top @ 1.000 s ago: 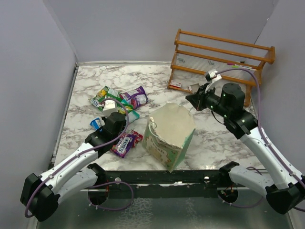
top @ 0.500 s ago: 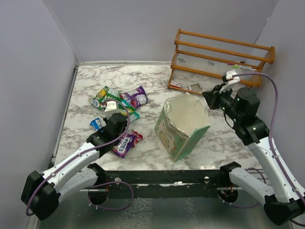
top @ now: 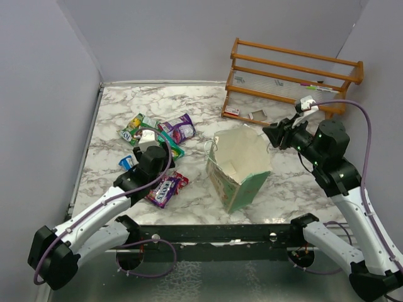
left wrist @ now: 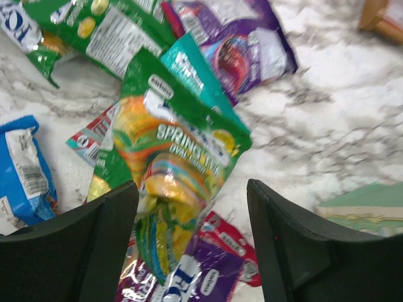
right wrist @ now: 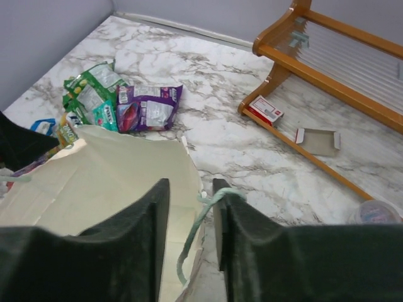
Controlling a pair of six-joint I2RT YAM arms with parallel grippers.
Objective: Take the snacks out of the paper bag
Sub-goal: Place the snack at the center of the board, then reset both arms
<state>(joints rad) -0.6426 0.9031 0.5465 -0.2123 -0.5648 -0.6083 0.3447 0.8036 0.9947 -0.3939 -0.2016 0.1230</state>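
1. My left gripper (left wrist: 192, 189) has its fingers wide apart and grips nothing. It hangs over the snack heap, to the left of the paper bag (top: 245, 185) in the top view.
2. Right under it lies a green packet (left wrist: 182, 145) with rainbow print, between the two fingers but not pinched.
3. My right gripper (right wrist: 191, 182) sits at the bag's far right rim. Its fingers are a narrow gap apart, not clamped.
4. The bag's thin cord handle (right wrist: 198, 233) runs up into that gap and hooks by one finger. I cannot tell if it touches.
5. The bag stands on the marble table (top: 189, 100) with its mouth open upward, white inside showing, leaning a bit.
6. The snacks are all outside the bag, on its left: a purple packet (top: 178, 128), a green packet with yellow fruit (left wrist: 101, 31), a teal packet (left wrist: 189, 69), a blue packet (left wrist: 25, 167).
7. A purple-red packet (top: 167, 187) lies nearest the bag, apart from it.
8. The wooden rack (top: 296, 63) stands beyond the bag, to the right.
9. A red-and-white card (right wrist: 266, 110) and a flat pale card (right wrist: 318, 139) lie at the rack's foot, beyond the bag.
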